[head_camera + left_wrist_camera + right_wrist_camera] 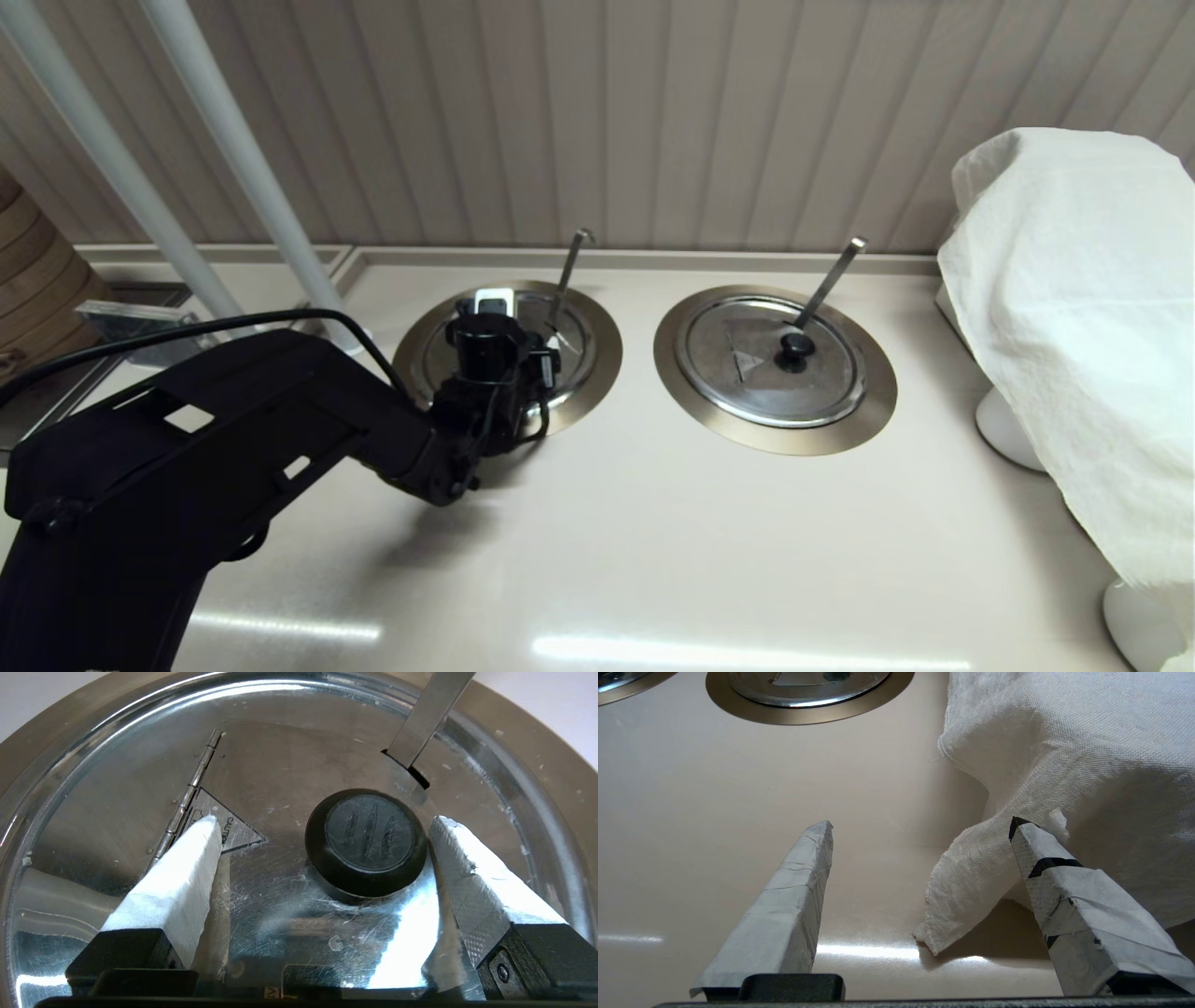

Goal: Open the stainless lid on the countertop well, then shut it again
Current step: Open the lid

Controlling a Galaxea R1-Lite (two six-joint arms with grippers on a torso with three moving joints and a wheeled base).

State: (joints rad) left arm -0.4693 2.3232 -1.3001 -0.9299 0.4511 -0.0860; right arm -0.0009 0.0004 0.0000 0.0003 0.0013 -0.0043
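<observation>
The stainless lid (280,765) lies flat and closed in the countertop well, whose bronze rim ring (605,359) shows around it at the left of the head view. A thin hook-tipped handle (569,271) rises from the lid's edge notch. My left gripper (485,345) hangs right over the lid (579,327) and hides the knob from the head camera. In the left wrist view my left gripper (324,823) is open around the black knob (366,842); one fingertip (444,833) is close beside it, the other stands apart over the triangular mark. My right gripper (922,823) is open and holds nothing.
The twin lid (770,359) with its flat square-tipped handle (831,280) sits to the right. A white cloth (1074,308) drapes over something at the far right, and its corner (966,882) hangs near my right gripper. Two white poles (233,159) stand at the back left.
</observation>
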